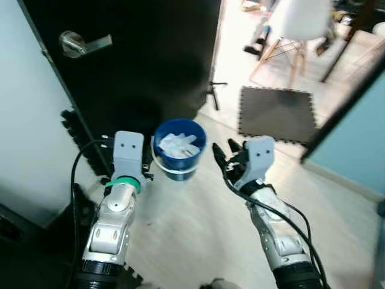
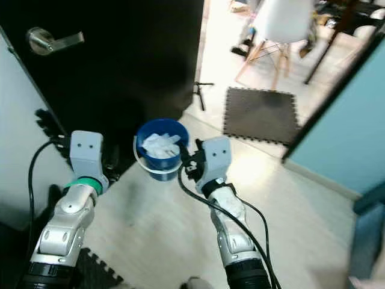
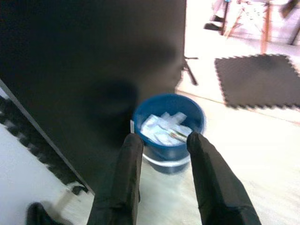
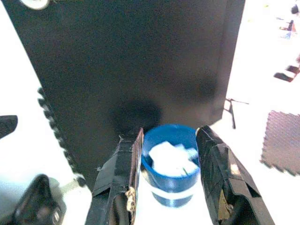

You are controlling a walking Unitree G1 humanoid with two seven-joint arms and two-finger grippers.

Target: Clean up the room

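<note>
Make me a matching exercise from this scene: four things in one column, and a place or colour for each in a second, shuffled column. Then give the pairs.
Things:
1. bucket
2. door
3. mat
4. chair

Descriptions:
A. white, on wooden legs, in the bright room beyond
B. blue, with white scraps inside, on the floor ahead of both arms
C. dark grey, jagged-edged, flat on the floor past the doorway
D. black, with a silver lever handle

Pairs: 1-B, 2-D, 3-C, 4-A
</note>
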